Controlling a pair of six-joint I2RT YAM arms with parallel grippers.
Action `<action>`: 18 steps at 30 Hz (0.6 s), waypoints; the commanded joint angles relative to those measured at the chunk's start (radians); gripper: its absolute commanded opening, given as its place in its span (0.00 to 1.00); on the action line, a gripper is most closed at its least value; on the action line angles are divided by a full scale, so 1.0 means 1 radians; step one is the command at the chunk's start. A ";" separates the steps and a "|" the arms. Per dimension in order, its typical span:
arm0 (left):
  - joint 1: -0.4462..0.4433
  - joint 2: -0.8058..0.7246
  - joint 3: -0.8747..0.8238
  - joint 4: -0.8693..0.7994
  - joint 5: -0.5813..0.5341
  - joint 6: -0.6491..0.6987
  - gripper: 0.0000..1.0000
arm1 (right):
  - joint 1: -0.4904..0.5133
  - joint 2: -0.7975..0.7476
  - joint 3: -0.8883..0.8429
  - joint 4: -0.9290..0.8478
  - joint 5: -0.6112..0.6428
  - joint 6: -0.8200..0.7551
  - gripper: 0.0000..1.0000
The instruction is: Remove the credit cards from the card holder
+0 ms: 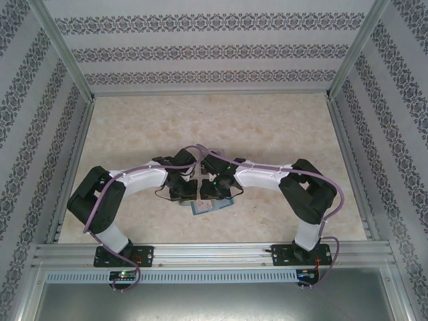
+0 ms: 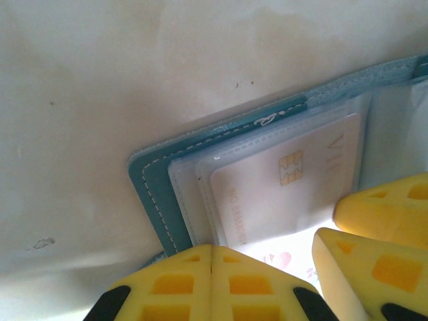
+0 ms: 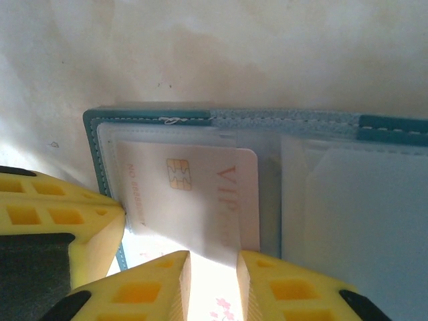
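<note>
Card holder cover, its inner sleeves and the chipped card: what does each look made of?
Card holder cover: teal leather or faux leather, matte, white edge stitching. Sleeves: clear, glossy soft plastic, likely vinyl. Card: stiff-looking pale plastic, gold chip, printed lettering.

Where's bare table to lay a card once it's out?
Free: the far table, from the back wall down to the left tool and right tool, side to side. Crowded: near middle, both over the card holder.

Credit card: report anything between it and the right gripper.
Nothing visible blocks the near edge of the credit card, which faces the right gripper. The clear sleeve of the card holder covers its face.
</note>
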 commanded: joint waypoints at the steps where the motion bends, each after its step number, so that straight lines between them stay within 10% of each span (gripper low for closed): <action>1: -0.012 0.005 -0.002 -0.029 -0.030 0.011 0.00 | -0.007 -0.001 -0.004 -0.054 0.055 -0.018 0.28; 18: -0.014 -0.043 0.026 -0.053 -0.035 0.000 0.00 | -0.007 -0.066 -0.012 -0.040 0.040 -0.009 0.33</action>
